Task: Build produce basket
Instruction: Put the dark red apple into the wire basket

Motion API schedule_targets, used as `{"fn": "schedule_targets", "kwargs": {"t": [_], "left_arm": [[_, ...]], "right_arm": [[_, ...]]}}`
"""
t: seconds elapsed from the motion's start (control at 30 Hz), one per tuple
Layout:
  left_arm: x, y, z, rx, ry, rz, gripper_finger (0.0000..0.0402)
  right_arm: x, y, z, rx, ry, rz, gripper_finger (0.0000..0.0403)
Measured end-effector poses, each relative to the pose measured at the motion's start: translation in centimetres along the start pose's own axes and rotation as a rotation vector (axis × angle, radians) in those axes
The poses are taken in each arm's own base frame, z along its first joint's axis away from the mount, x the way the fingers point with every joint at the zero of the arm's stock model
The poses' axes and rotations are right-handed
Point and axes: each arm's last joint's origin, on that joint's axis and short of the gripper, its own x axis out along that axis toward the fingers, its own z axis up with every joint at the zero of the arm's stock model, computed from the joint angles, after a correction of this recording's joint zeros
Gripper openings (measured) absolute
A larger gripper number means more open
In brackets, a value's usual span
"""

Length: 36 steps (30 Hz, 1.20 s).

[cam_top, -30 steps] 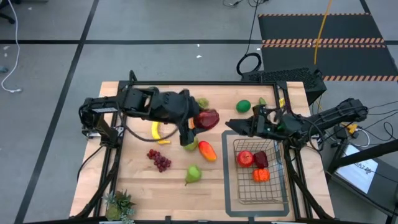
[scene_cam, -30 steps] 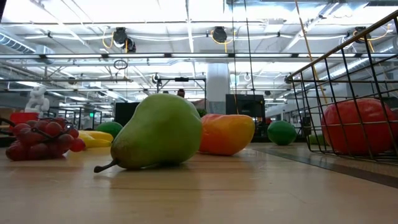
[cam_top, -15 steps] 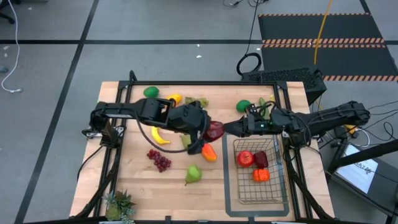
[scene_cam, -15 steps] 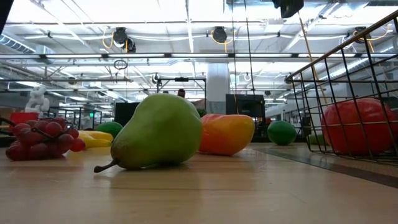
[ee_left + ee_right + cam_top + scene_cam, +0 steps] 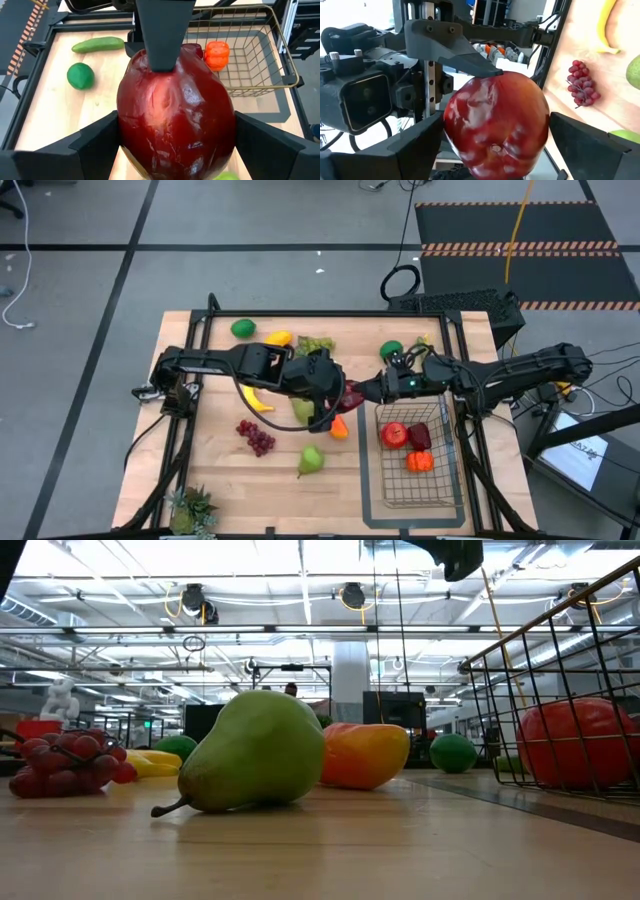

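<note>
Both arms have closed in toward the table's middle since a second ago, meeting beside the basket (image 5: 415, 455). Left gripper (image 5: 343, 394) grasps a dark red apple (image 5: 349, 393) between its fingers (image 5: 100, 142); right gripper (image 5: 372, 390) faces it, its fingers either side of the same apple, though contact cannot be told. No writing is legible. The low view shows the pear (image 5: 258, 751) and grapes (image 5: 65, 764) up close; the left wrist view alone shows a cucumber (image 5: 97, 45).
</note>
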Motion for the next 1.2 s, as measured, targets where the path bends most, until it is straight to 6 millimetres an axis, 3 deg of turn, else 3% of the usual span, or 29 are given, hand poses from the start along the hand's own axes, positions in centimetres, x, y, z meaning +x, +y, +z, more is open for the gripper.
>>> {"fn": "schedule_targets", "kwargs": {"t": [0.4, 0.67, 0.87, 1.0, 1.2], "left_arm": [[0.0, 0.0, -0.1, 0.004, 0.005, 0.007, 0.0347], [-0.1, -0.1, 0.0, 0.007, -0.001, 0.044, 0.0352], [-0.1, -0.5, 0.2, 0.029, -0.027, 0.052, 0.0395], [-0.2, -0.7, 0.3, -0.012, -0.048, 0.049, 0.0389], [-1.7, -1.2, 0.6, -0.070, -0.104, 0.070, 0.0398]], "right_arm": [[0.2, -0.1, 0.4, -0.014, -0.006, 0.006, 0.0298], [0.3, -0.1, 0.4, -0.025, -0.007, 0.005, 0.0294], [0.3, -0.2, 0.4, -0.027, 0.015, 0.004, 0.0294], [0.3, -0.2, 0.6, -0.035, 0.033, 0.007, 0.0294], [0.2, -0.2, 1.0, -0.040, 0.088, 0.018, 0.0294]]}}
